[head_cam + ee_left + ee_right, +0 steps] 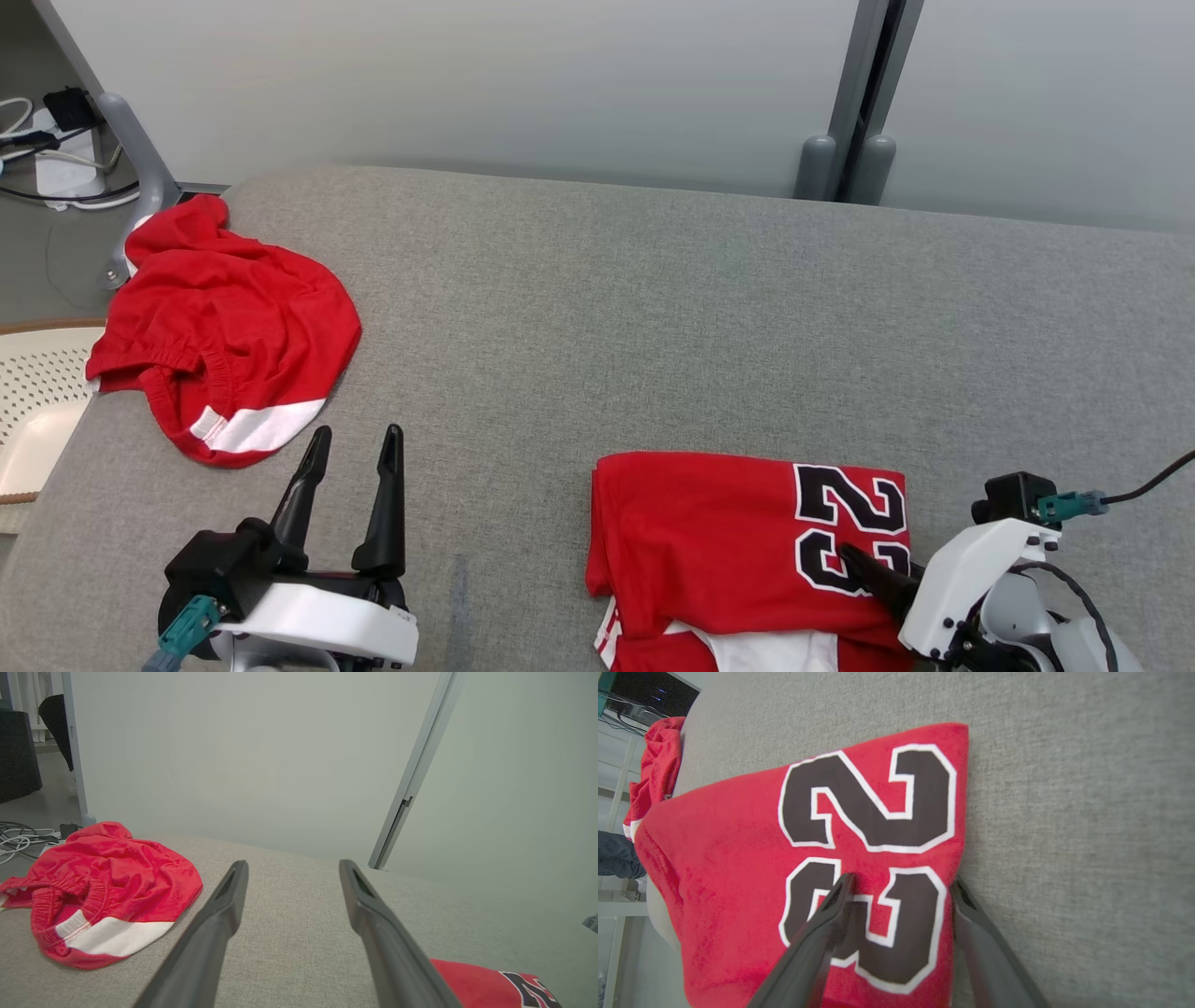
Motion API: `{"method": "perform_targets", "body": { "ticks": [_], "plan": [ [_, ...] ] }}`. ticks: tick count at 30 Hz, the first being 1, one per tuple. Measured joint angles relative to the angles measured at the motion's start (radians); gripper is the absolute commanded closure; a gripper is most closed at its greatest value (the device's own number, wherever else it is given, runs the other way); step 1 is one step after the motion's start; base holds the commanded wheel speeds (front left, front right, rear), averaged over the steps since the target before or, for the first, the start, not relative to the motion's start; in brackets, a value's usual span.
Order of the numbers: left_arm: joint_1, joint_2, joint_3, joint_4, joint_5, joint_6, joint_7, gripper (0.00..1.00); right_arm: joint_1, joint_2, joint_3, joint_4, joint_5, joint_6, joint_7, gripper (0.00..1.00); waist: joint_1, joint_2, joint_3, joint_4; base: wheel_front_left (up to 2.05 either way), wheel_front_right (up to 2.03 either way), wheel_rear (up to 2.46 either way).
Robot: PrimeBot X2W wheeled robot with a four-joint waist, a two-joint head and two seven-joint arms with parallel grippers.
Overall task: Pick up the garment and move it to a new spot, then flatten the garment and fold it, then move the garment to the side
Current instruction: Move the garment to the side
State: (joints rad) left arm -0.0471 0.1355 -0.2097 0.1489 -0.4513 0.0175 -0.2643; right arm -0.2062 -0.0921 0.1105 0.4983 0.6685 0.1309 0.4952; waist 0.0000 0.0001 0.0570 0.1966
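The jersey (709,532) lies folded into a neat red block at about five o'clock in our head view, near the front edge of the grey cloth surface (653,308). Its black, white-edged number 23 faces up on the side toward three o'clock, and a strip of white trim shows at its near edge. Our right claw (902,883) stands wide over that numbered end and holds nothing. In the right wrist view one finger (831,905) sits over the 3, while the other lies along the jersey's edge toward three o'clock, beside bare grey cloth. We cannot tell whether either finger presses on the fabric. In the head view this claw comes in from four o'clock, with one dark finger showing over the number. Our left claw (358,431) is at seven o'clock, well apart from the jersey, spread wide and empty, its fingers pointing toward twelve o'clock above the bare surface. Beyond it, at about ten o'clock, a pair of red shorts (224,317) with a white band lies crumpled at the surface's left end. Past that end, at nine o'clock, stands a white perforated basket (37,392), and cables (47,159) lie on the floor at ten o'clock. A pale wall (467,84) with a grey post (864,93) runs behind, from eleven to one o'clock.
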Motion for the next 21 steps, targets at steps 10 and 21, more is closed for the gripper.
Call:
{"method": "perform_targets", "body": {
  "ticks": [10,21],
  "plan": [
    [-0.002,0.008,-0.012,-0.003,0.012,-0.003,0.0,0.0,-0.011,-0.021,0.038,-0.043,0.002,0.0,-0.121,1.0,0.0,0.0,-0.001,-0.026,0.0,0.0,0.0],
    [-0.031,0.006,-0.056,-0.05,0.031,-0.008,0.018,0.0,-0.156,-0.13,0.194,-0.081,-0.018,0.0,-0.242,1.0,0.0,0.0,0.015,-0.192,0.0,0.0,0.0]
  ]
}}
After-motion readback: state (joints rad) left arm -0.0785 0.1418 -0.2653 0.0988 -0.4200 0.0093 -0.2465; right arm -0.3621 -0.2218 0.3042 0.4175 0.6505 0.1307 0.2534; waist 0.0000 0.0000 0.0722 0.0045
